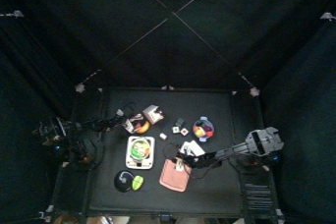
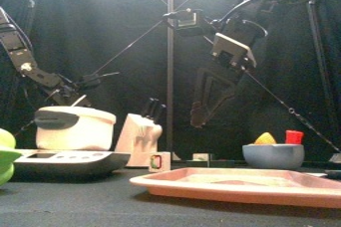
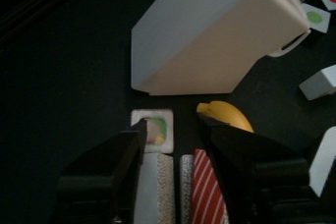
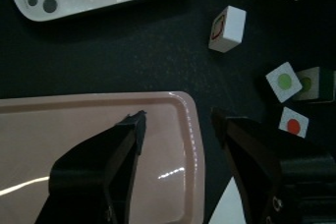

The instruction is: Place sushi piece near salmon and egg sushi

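Top view shows you the black table [image 1: 157, 105] penned by curtains [image 1: 296, 31]; both grippers [image 4: 178, 120] gape empty, the right over the pink tray [image 4: 79, 154], sushi piece [image 3: 157, 130] between left jaws.

black curtains [image 1: 53, 31] (hung on thin poles) enclose a small black table [image 1: 223, 105].

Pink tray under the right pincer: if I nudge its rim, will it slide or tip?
The pink tray looks flat, low and wide, so it probably slides rather than tips. Its glossy surface suggests hard, stiff plastic, likely light. The open right pincer hovers over its corner.
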Controlling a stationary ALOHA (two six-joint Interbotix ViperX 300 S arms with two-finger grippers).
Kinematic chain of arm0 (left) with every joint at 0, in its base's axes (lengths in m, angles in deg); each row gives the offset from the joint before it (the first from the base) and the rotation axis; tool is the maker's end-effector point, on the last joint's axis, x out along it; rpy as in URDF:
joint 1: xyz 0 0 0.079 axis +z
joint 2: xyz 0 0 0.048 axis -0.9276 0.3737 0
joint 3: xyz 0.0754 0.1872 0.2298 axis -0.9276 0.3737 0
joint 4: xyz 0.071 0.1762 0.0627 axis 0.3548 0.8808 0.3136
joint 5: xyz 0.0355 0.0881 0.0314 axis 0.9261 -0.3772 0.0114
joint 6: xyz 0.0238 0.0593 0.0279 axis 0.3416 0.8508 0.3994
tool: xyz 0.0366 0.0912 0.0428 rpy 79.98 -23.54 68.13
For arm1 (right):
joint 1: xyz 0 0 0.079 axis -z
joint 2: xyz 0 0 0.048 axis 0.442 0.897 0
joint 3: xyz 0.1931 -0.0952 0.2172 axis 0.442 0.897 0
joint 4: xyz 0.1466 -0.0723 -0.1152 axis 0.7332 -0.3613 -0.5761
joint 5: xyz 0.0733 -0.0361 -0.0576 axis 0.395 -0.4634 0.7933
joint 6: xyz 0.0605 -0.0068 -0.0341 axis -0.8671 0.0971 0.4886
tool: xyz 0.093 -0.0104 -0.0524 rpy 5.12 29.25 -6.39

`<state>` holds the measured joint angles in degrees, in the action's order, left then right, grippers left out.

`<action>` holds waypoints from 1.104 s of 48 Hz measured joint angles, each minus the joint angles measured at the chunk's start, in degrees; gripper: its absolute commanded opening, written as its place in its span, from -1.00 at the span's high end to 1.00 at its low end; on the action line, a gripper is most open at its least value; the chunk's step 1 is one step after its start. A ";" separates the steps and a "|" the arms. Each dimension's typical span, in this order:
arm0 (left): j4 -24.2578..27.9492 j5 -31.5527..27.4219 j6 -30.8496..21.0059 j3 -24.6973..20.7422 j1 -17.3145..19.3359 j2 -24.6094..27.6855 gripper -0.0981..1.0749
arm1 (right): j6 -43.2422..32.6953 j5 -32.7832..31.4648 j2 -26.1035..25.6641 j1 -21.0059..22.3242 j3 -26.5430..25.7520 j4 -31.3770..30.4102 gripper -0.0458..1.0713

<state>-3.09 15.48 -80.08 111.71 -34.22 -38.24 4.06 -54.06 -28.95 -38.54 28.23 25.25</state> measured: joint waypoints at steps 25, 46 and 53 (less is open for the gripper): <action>0.09 -8.26 0.18 2.37 0.00 -6.86 -0.70 | 0.00 0.09 0.00 0.09 0.18 0.09 -0.67; 0.79 -15.12 0.00 2.99 1.67 -6.94 -0.70 | 0.26 1.05 0.26 0.09 0.18 0.09 -0.67; 0.79 -16.17 -0.09 3.34 3.60 -6.15 -0.70 | 0.26 1.14 0.26 0.00 0.26 0.18 -0.67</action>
